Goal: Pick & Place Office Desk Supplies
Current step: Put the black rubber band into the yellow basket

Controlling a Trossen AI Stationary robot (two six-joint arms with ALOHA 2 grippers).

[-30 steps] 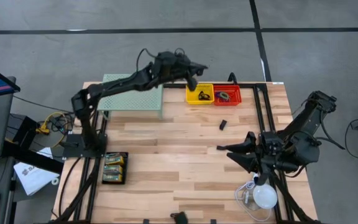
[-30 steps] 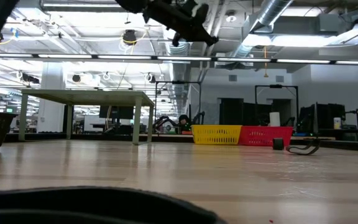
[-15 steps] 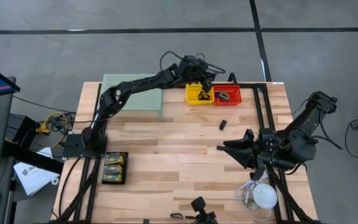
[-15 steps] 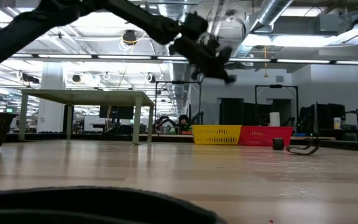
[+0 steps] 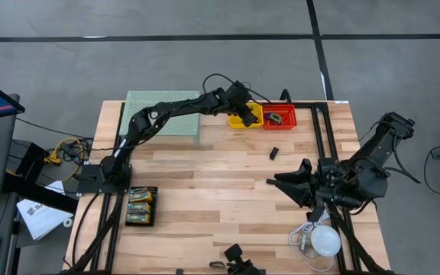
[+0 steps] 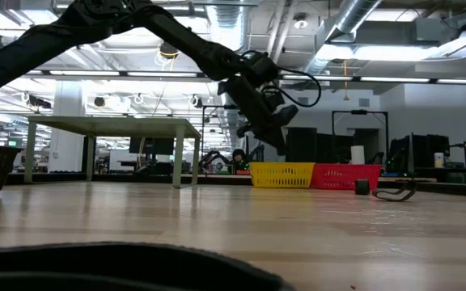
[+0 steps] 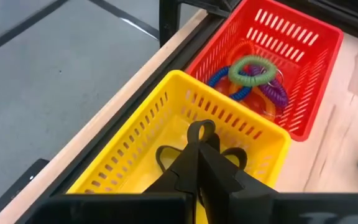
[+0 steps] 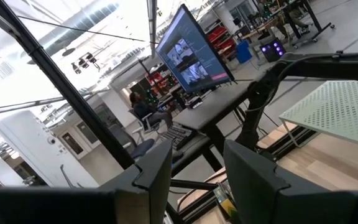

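1. I am holding the left gripper point(image 5: 244, 111) over the yellow slotted plastic basket point(image 5: 251, 120) at the far edge of the wooden table point(image 5: 205, 191), because that basket is where the black straps are being sorted.
2. Its jaws are pressed fully together on a looped black strap, which is hanging just inside the yellow basket's rim; I judge it is being kept pinched until it is low enough to drop cleanly.
3. Right beside it, touching its side, the red slotted plastic basket point(image 7: 294, 68) is holding the thin coiled rings in green, blue, orange and purple point(image 7: 252, 73), kept apart from the straps by kind.
4. A small rolled black strap point(image 5: 274, 153) is lying loose on the bare wood, near the baskets; to my eye it is waiting its turn.
5. The flat green card-backed packs point(image 5: 140, 206) are sitting in a dark tray near the left arm's base, well apart from the baskets.
6. I am parking the right gripper point(image 5: 272, 182) above the right half of the table, fingers parted and gripping nothing, clear of the left arm's reach.
7. The pale-green perforated stand point(image 5: 166, 122) is standing at the far left.
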